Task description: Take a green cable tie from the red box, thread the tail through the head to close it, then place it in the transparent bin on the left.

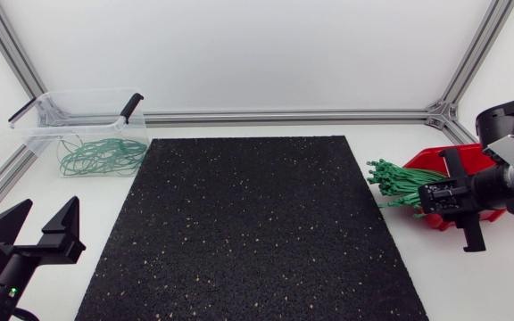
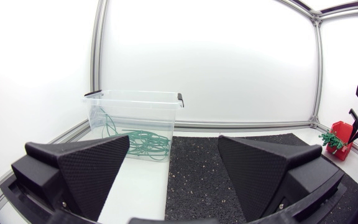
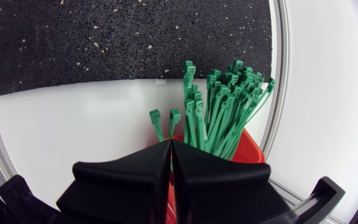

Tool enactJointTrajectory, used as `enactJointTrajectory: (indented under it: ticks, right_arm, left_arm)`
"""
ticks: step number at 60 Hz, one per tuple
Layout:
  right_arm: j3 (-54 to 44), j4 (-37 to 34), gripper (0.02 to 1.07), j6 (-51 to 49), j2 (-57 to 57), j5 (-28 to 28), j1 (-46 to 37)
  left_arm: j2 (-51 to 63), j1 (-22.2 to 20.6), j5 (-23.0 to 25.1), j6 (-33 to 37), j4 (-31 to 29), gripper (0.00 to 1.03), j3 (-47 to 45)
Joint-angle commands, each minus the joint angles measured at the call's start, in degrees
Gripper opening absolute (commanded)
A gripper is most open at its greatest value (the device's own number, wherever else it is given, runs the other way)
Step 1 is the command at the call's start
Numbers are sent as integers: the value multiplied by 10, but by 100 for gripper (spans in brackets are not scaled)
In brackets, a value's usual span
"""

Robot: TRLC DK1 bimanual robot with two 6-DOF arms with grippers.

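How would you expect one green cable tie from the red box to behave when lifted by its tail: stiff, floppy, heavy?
Probably springy rather than limp: the cable ties jut straight past the red box rim unsupported. Yet bendable: the looped ties in the transparent bin hold curves. Likely very light, being thin strips.

No text, label or number can be read anywhere.

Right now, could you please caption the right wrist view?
Right gripper, fingers together, at green cable ties fanning from the red box.
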Motion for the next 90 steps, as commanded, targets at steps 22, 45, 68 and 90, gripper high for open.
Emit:
enactJointTrajectory:
  ticks: [22,45,68,90]
  right_arm:
    - [-72,-23,8,-41,-28,12,-12]
    - [-76,-10,38,-44,-37,14,-14]
    - [-86,-2,40,-53,-68,3,-11]
    - [-66,23,40,-31,-65,-8,0]
  left_arm:
    - [-5,-3,-4,-12,-14,99,-22]
    - [-5,-2,-4,-12,-14,99,-22]
    - [-5,-1,-4,-12,-14,99,-22]
    - [-5,-3,-4,-12,-14,99,-22]
